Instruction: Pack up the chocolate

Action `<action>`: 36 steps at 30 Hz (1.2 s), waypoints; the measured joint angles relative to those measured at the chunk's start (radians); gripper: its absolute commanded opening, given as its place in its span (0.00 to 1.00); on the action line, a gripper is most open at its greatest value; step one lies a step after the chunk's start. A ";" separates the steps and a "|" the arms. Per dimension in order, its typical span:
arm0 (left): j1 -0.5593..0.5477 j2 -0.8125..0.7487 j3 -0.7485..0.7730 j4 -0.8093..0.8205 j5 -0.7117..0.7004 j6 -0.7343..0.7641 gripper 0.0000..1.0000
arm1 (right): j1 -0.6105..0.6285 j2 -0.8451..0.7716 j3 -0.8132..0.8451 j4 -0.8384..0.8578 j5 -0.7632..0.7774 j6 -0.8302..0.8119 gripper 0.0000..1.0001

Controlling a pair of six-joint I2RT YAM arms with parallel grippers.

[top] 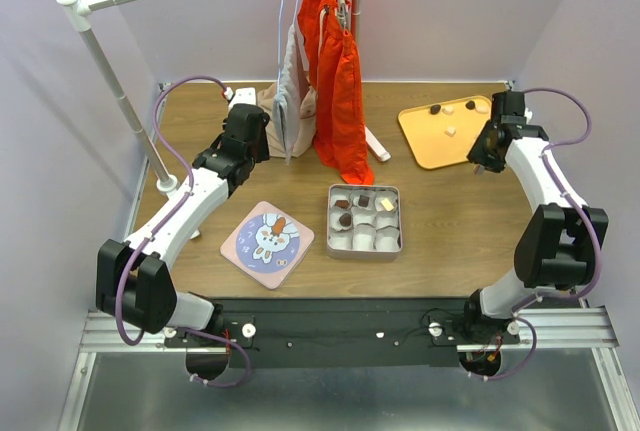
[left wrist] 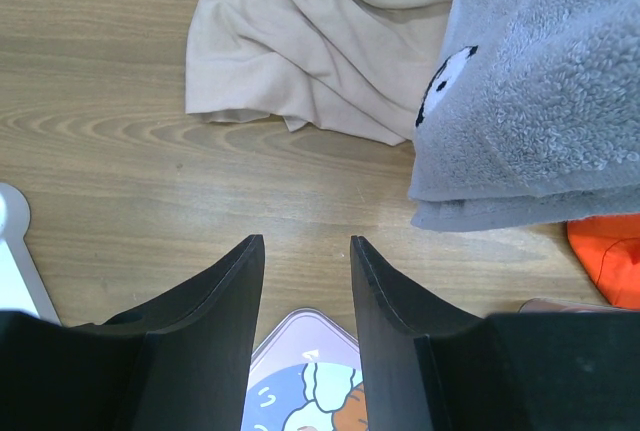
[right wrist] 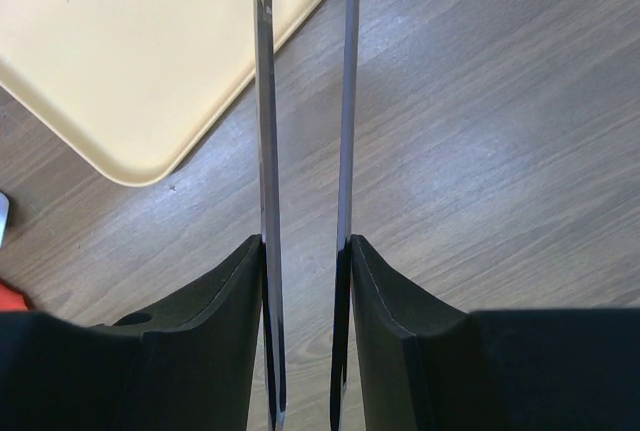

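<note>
The brown wooden table (top: 450, 211) carries a white clothes rack (top: 110, 71) hung with an orange garment (top: 340, 101) at the back. At the far right lies a flat yellow-orange plastic tray (top: 425, 141), and at the centre a silver metal tin (top: 399, 221) lined with white paper cups. Its pink rabbit-printed lid (top: 267, 238) lies to the left.

The left gripper (left wrist: 305, 251) hangs released near the clothes, nothing between its fingers. The right gripper (right wrist: 305, 246) clenches long metal tweezers (right wrist: 265, 131), their tips reaching the tray's edge.

Five pieces of chocolate (top: 435, 109), dark and cream, lie on the tray, and four more (top: 344, 219) sit in the tin's cups. The packing looks about half done, with a fetch in hand. Next the tweezers must advance onto the tray and pinch one tiny piece gently.
</note>
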 measured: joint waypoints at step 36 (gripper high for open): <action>0.002 -0.023 0.002 -0.018 0.001 -0.016 0.49 | 0.125 -0.270 0.051 -0.225 -0.335 -0.079 0.23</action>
